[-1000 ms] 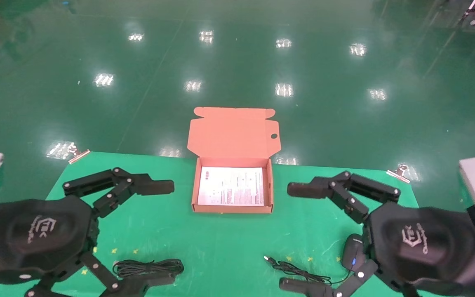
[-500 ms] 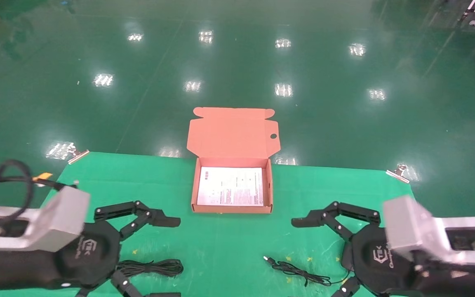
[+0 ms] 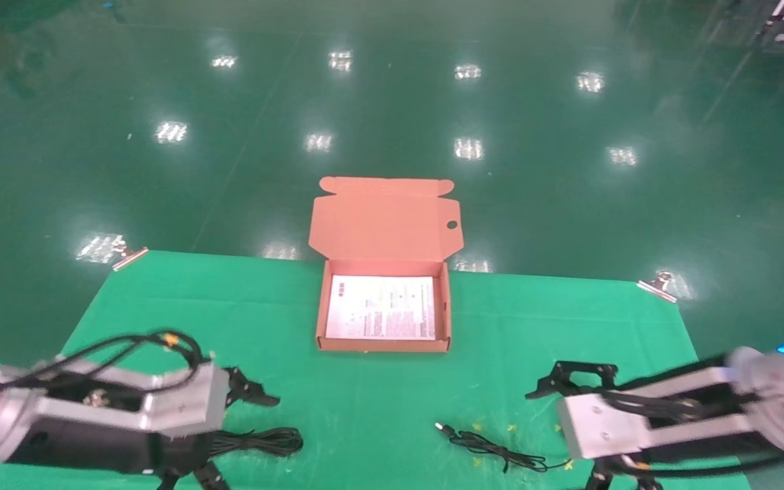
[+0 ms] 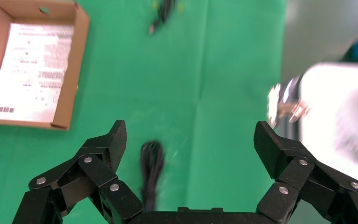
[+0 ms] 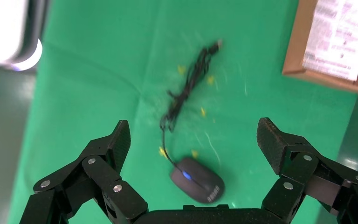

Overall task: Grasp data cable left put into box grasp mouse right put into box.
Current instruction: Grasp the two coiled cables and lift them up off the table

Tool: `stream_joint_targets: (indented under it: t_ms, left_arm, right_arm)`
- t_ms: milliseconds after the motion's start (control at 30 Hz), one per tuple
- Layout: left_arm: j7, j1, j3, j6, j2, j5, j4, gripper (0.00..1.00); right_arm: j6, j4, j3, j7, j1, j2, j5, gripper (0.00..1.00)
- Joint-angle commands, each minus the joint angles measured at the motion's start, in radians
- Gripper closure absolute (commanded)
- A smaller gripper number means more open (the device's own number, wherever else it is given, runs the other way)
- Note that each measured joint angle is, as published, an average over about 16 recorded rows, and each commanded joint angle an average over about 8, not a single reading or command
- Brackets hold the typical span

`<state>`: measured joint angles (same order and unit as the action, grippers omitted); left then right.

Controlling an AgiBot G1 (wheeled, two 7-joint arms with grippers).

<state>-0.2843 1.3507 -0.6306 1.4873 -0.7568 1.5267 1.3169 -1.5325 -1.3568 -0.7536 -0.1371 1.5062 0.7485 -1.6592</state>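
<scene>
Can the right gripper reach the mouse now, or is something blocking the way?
Probably yes. The right gripper is open above the mouse, which lies bare on the green mat; only its own cord trails off to one side.

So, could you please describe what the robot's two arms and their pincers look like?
Both arms end in a boxy silver-grey wrist block with black cables looped over it, on a black body. The left pincer and the right pincer look alike: matte black fingers built of linked bars with silver rivets, tipped with wedge-shaped pads. An orange tag sits on the left arm's cable, and small cyan lights glow farther back.
</scene>
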Motion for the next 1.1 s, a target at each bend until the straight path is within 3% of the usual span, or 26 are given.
stream_joint_targets:
  t_ms: [33,233,433,667,1100]
  left_arm:
    - [0.004,0.015,-0.027,-0.006,-0.018,0.066,0.009,0.00]
    - [0.016,-0.004,-0.082,-0.062,-0.056,0.217,0.013,0.00]
    - [-0.038,-0.029,-0.115,-0.106,-0.089,0.315,-0.017,0.00]
    - [-0.082,-0.047,-0.135,-0.155,-0.134,0.381,-0.115,0.00]
    - [-0.061,-0.027,-0.153,-0.255,-0.226,0.459,-0.314,0.00]
  right_arm:
    - [0.006,-0.001,-0.038,0.009,0.020,0.022,-0.058,0.00]
    - [0.050,-0.002,-0.094,0.011,0.010,0.069,-0.160,0.00]
    - [0.114,-0.001,-0.131,-0.010,-0.036,0.102,-0.256,0.00]
    - [0.199,0.003,-0.154,-0.063,-0.103,0.124,-0.349,0.00]
    - [0.292,0.027,-0.147,-0.214,-0.180,0.166,-0.404,0.00]
